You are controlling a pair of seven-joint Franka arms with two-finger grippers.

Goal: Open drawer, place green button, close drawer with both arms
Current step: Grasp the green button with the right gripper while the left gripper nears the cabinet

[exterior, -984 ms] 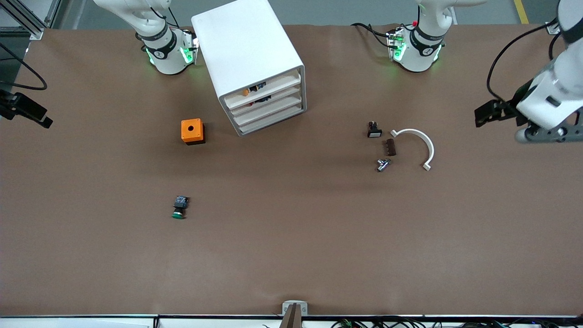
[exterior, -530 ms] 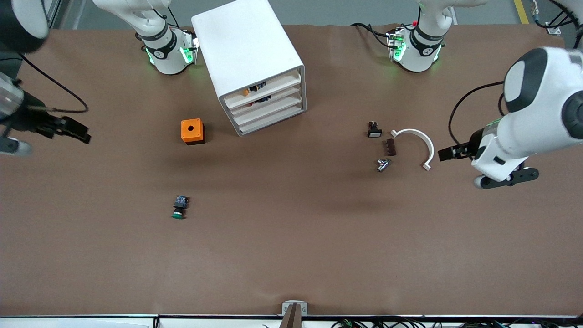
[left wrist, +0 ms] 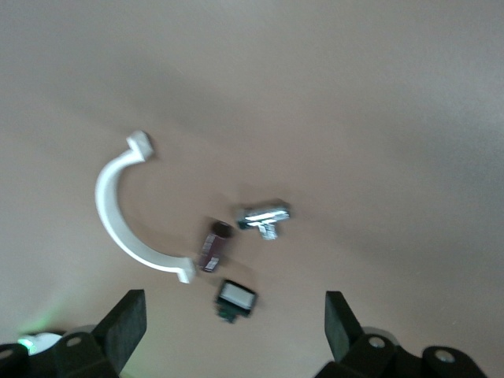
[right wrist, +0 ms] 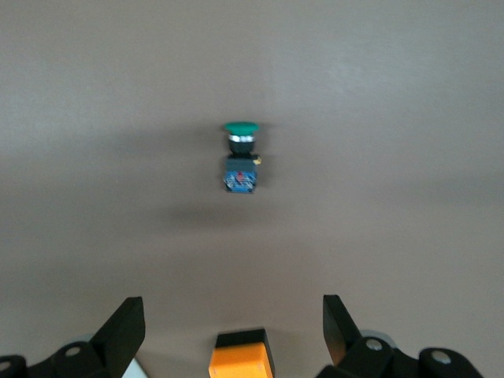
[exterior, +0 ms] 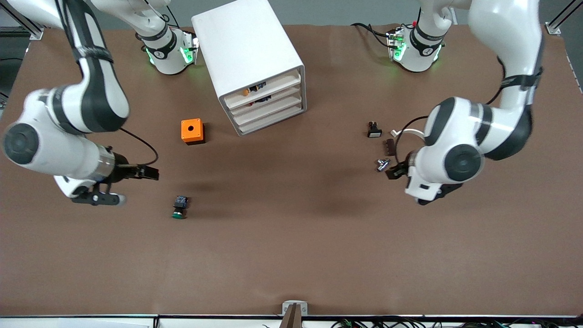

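The green-capped button point(exterior: 179, 207) lies on its side on the table, nearer the front camera than the orange cube point(exterior: 191, 131); it also shows in the right wrist view point(right wrist: 241, 157). The white cabinet point(exterior: 248, 54) stands near the right arm's base, and its second drawer point(exterior: 269, 101) sits flush with the other drawers. My right gripper point(exterior: 152, 173) is open and empty over bare table between cube and button; it shows in its wrist view point(right wrist: 232, 319). My left gripper point(exterior: 392, 172) is open and empty over the small parts, as its wrist view point(left wrist: 234, 315) shows.
A black button with a white cap point(exterior: 374, 130), a brown block point(exterior: 390, 146) and a metal part point(exterior: 382, 164) lie together toward the left arm's end. A white arc point(exterior: 412, 132) beside them is partly hidden by the left arm. The orange cube also shows in the right wrist view point(right wrist: 239, 358).
Both arms have swung in from the table's ends toward the middle. The right gripper now hangs near the green button, the left gripper over the small parts. Nothing on the table moved.
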